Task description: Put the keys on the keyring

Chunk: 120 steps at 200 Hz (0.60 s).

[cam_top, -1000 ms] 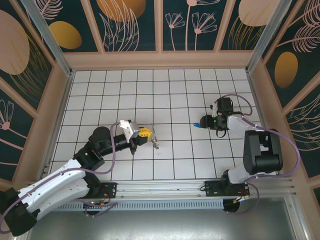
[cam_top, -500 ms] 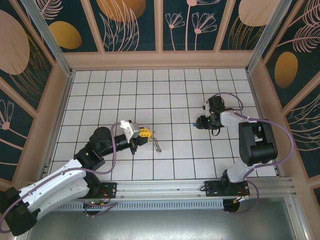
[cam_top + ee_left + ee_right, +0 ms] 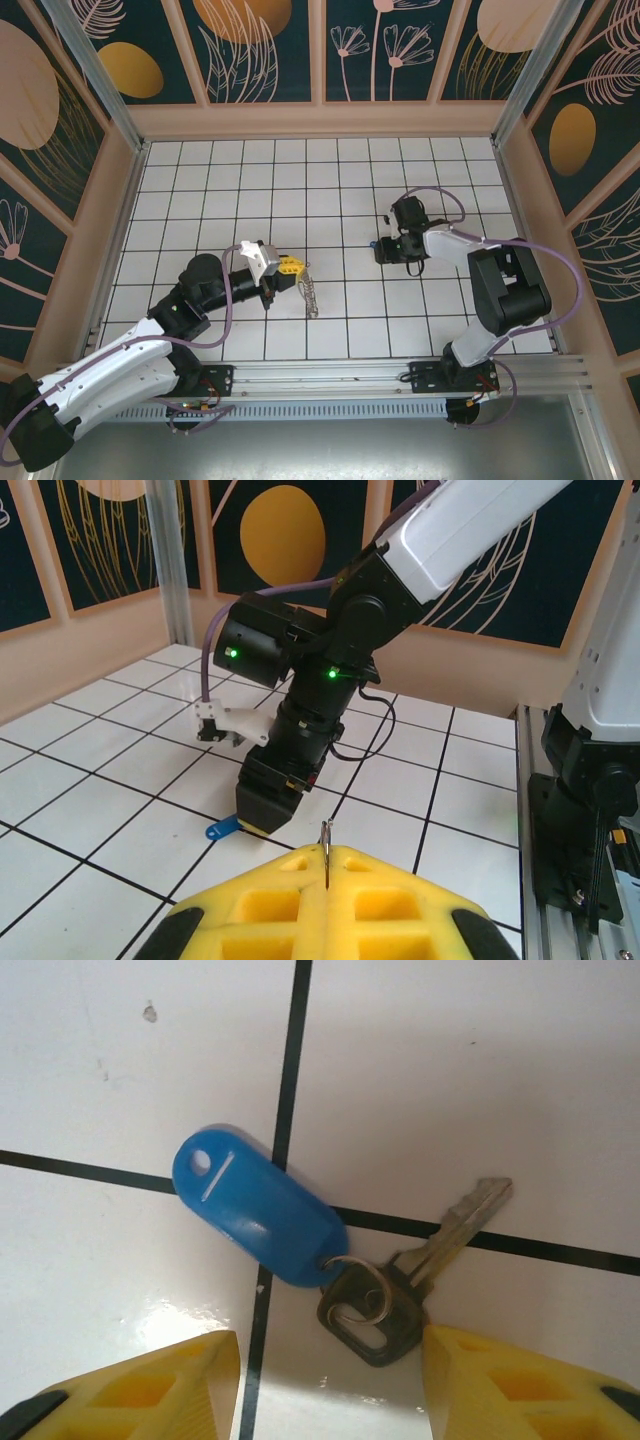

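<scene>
The keys [image 3: 375, 1310] lie flat on the white tiles: one metal key with a dark head, joined by a small split ring to a blue plastic tag [image 3: 258, 1205]. My right gripper [image 3: 330, 1345] is open and low over them, one yellow fingertip on each side of the key's head. The right fingertip [image 3: 450, 1355] sits right against the head. My left gripper [image 3: 326, 858] is shut on the keyring [image 3: 326, 832], a thin metal ring seen edge-on between the yellow pads. From above, the keyring [image 3: 311, 295] dangles below the left gripper [image 3: 292, 267], well left of the right gripper [image 3: 384, 250].
The right arm's black wrist [image 3: 300, 730] and the blue tag [image 3: 222, 828] are a short way ahead in the left wrist view. Wooden walls [image 3: 320, 120] fence the tiled floor, and a metal rail [image 3: 330, 385] runs along its near edge.
My right gripper has slid left across the tiles and its jaws have narrowed a little. The dangling keyring has swung slightly. The left arm has held still.
</scene>
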{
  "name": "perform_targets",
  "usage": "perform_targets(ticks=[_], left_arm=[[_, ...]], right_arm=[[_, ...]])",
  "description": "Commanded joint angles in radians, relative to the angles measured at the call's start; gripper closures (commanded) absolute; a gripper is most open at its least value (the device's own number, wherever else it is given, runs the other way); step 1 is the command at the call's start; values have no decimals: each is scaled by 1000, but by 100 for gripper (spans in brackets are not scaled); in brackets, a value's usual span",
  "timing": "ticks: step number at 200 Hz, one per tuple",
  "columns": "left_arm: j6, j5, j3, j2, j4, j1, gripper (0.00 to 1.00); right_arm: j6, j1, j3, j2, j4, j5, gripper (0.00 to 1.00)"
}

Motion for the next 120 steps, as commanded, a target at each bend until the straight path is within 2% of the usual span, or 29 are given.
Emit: perform_targets(ticks=[1, 66, 120], left_arm=[[-17, 9, -4, -3, 54, -1, 100], [-22, 8, 2, 9, 43, -1, 100], [-21, 12, 5, 17, 40, 0, 100]], right_arm=[[27, 22, -18, -36, -24, -20, 50], [-66, 17, 64, -15, -91, 97, 50], [-135, -15, 114, 28, -93, 75, 56]])
